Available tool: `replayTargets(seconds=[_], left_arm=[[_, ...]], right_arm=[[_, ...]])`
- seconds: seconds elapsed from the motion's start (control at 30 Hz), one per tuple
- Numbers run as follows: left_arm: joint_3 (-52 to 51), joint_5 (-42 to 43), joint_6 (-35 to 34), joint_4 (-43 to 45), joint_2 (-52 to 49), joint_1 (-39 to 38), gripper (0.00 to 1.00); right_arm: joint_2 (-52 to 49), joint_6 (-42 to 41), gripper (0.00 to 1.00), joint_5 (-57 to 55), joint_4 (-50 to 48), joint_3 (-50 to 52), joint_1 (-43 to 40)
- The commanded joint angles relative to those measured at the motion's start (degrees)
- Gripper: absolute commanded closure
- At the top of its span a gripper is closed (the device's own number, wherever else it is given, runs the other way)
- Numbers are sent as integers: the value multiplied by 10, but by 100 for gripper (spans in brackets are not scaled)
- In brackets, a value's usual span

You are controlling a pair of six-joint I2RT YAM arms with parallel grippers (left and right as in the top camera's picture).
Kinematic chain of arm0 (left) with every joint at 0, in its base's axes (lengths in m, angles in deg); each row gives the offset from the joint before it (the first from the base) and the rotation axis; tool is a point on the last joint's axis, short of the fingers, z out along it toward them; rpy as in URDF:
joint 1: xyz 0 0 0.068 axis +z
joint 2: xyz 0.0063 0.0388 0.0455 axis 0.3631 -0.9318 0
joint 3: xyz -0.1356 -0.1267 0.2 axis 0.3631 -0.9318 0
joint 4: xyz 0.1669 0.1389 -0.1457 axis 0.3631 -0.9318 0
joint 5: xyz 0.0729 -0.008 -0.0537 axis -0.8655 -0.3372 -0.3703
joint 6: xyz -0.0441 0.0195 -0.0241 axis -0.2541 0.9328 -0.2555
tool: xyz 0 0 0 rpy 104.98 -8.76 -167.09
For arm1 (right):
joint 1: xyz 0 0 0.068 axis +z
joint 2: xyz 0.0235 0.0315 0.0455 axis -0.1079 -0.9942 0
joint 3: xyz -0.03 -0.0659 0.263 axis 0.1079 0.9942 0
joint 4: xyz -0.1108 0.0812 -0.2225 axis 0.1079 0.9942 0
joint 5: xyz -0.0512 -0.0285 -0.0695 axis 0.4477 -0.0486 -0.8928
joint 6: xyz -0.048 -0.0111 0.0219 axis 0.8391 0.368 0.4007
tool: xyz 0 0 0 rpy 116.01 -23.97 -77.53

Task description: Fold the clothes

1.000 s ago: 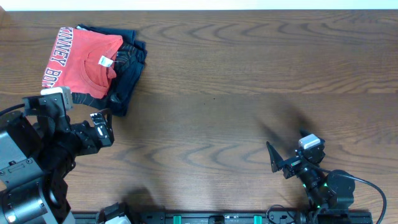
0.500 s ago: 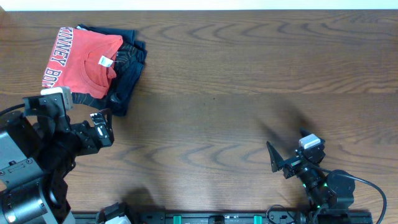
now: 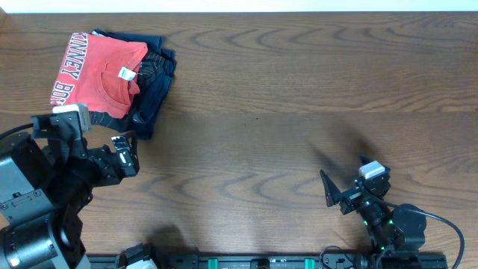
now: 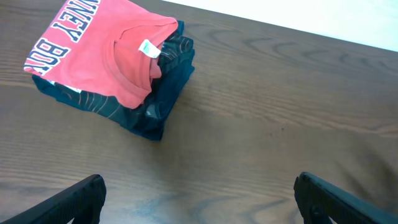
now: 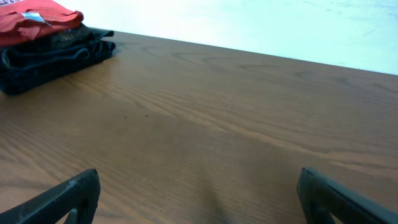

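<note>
From overhead, the orange-red T-shirt (image 3: 93, 78) lies folded on top of a dark navy shirt (image 3: 153, 97), the two as one pile on the wooden counter (image 3: 299, 90). The navy shirt sticks out past the T-shirt on its right and near sides. White block lettering (image 3: 69, 71) runs along the T-shirt's left edge; "NNEY" and "BO" can be read, and the rest is lost at the fold. A small white neck label (image 3: 127, 74) sits at the collar, its print too small to read. The left pincer (image 3: 124, 153) hangs just near of the navy shirt, spread and holding nothing. The right pincer (image 3: 345, 179) is well apart from the navy shirt, far to its right and nearer the robot, also spread and empty.

In the left wrist view the T-shirt (image 4: 93, 50) covers the navy shirt (image 4: 155, 93), "NEY" and "BO" showing, with both dark fingers (image 4: 74, 199) wide apart over bare wood.

In the right wrist view the navy shirt (image 5: 56, 56) lies far left under the T-shirt (image 5: 37, 22), and that pincer's fingers (image 5: 68, 196) stand wide apart.
</note>
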State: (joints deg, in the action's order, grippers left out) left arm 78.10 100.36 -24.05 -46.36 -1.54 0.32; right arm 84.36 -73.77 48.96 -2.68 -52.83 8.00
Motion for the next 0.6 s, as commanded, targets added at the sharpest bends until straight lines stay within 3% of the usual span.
replayTargets(seconds=[0.0,0.57], left_arm=[[-1,-21,4,0,0,-4,2],[-2,-24,4,0,0,-43,2]], right_arm=[[4,-9,1,-6,2,2,5],[3,-9,1,-6,2,2,5]])
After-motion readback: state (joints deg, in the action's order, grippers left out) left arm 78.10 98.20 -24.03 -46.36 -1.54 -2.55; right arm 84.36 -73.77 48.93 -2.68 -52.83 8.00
